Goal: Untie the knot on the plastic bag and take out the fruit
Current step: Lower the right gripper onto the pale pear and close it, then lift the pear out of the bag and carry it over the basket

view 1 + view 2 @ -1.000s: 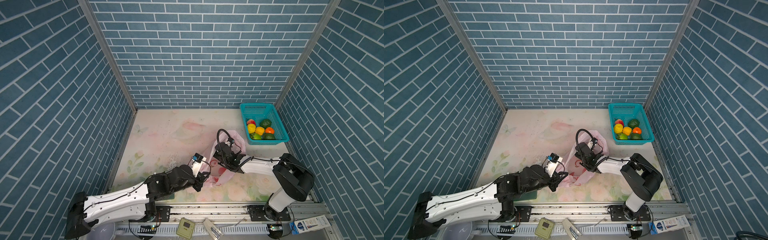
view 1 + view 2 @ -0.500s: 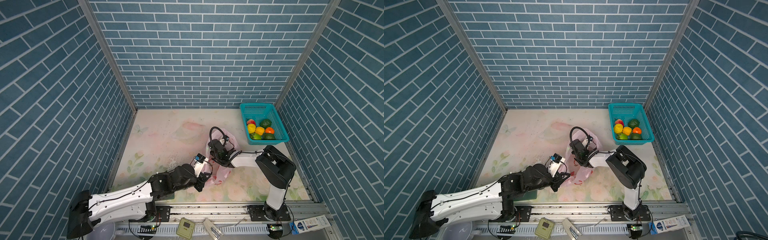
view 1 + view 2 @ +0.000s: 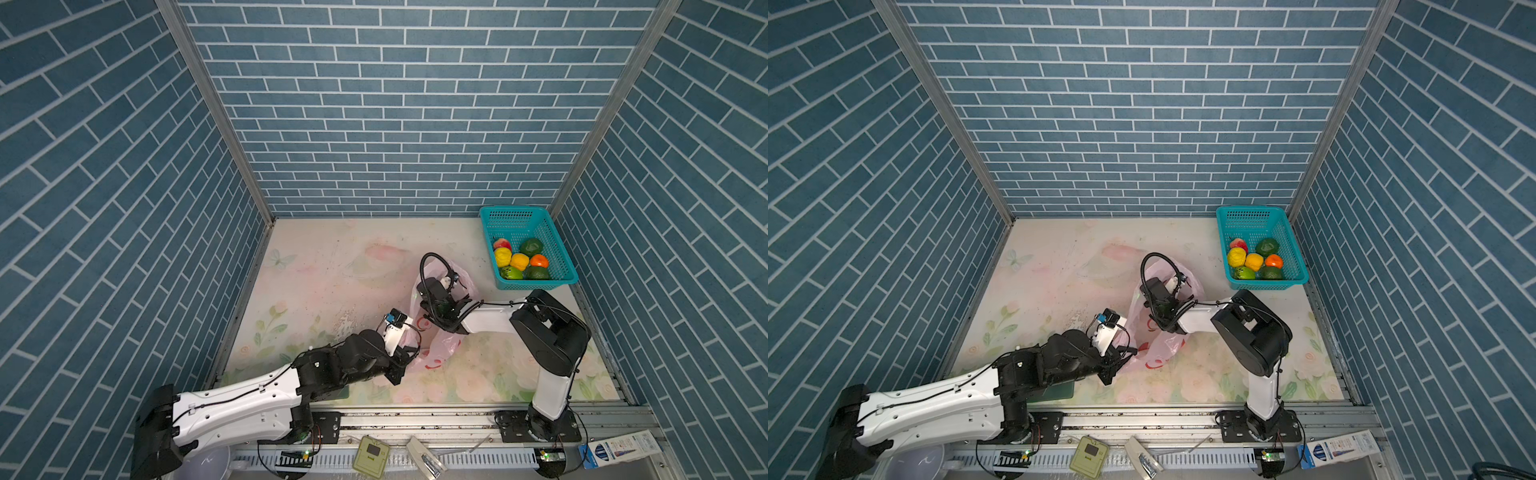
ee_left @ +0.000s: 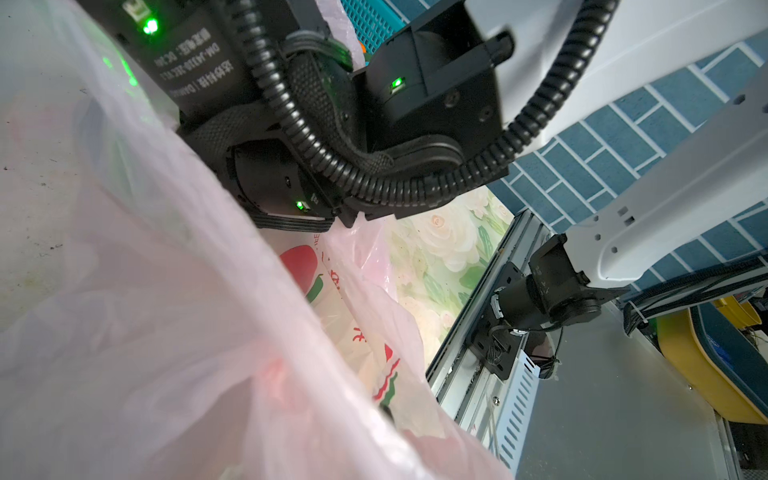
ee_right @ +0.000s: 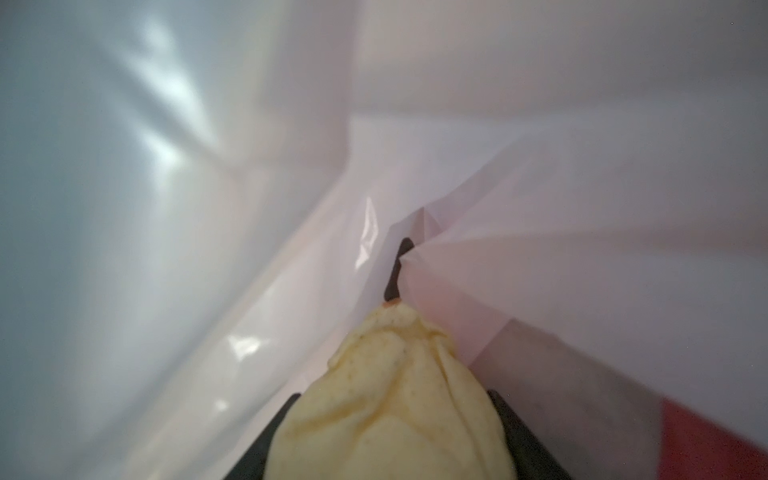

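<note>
A: Right gripper [image 5: 390,424]?
B: Inside bag [image 3: 436,353], jaws pinching pale fruit [image 5: 386,374]; apparently for lifting out.
A: Left gripper [image 3: 405,359]?
B: Pressed together on bag's near-left edge; likely holding mouth open.
A: Bag, knot?
B: Near centre, between arms. Knot not visible; presumably undone.
A: Other fruit [image 3: 519,262]?
B: In basket [image 3: 515,210], far right.

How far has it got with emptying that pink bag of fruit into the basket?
Nearly done, it seems. Done: the plastic bag is open, and seven fruits sit in the teal basket. In hand: the left gripper appears to pinch the bag's edge, while the right gripper, inside the bag, has a pale fruit between its fingers. Left: lifting it out; whether more remain inside, I cannot tell.
</note>
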`<act>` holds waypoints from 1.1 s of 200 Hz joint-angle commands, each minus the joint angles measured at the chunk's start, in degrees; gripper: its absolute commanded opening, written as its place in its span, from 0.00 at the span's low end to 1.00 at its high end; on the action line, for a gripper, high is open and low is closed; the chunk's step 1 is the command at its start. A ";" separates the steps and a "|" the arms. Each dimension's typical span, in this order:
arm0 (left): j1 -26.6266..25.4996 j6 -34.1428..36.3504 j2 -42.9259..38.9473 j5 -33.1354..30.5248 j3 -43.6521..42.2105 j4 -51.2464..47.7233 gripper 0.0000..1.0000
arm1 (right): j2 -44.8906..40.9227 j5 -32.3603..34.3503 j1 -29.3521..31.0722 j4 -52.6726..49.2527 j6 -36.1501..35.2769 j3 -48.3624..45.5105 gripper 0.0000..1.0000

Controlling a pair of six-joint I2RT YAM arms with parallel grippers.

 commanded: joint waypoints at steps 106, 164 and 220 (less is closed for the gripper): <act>0.93 0.46 1.59 -6.27 -0.72 -0.80 0.00 | -16.97 -14.12 -0.26 -1.18 -7.12 -10.32 0.46; 1.02 0.55 1.98 -10.33 -0.17 -0.60 0.00 | -22.55 -19.06 2.14 -13.44 -13.94 -7.94 0.46; 1.04 0.89 2.03 -12.68 -0.08 -0.65 0.00 | -26.35 -22.22 4.29 -24.65 -20.06 -4.98 0.46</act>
